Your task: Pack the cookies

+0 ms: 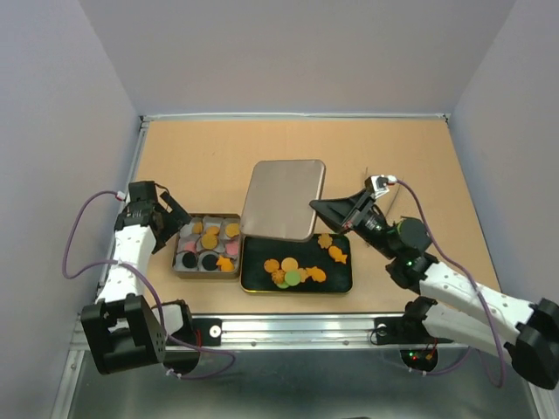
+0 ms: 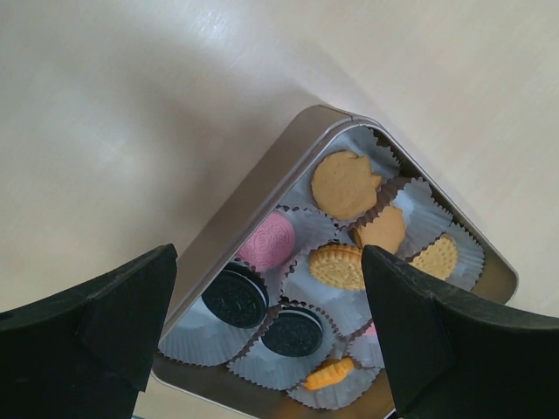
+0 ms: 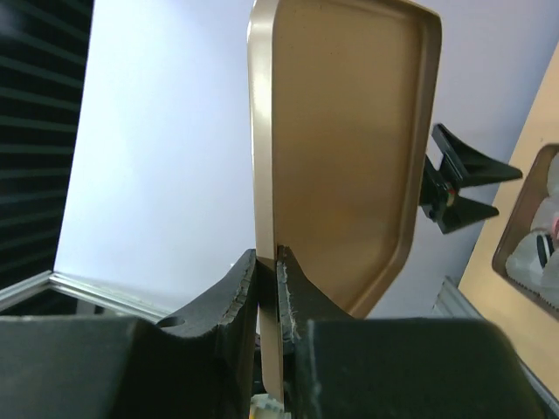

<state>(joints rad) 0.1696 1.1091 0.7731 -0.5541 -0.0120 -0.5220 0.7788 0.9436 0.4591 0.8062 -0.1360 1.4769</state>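
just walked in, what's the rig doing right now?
The right gripper is shut on the edge of the tin lid, holding it off the table by the dark tray of loose cookies. The left gripper hangs open over the tin, whose paper cups already hold several packed cookies. The tray isn't emptied, but the cups are all filled, so only the lid is left to put on.

Soft, even light from above fills the top view; the table [image 1: 192,157] carries only faint shadows. My left wrist view is washed pale, a broad soft shadow across its upper left, my left jaws dark and slightly blurred. The tin lid [image 3: 349,131] gleams along its rim.
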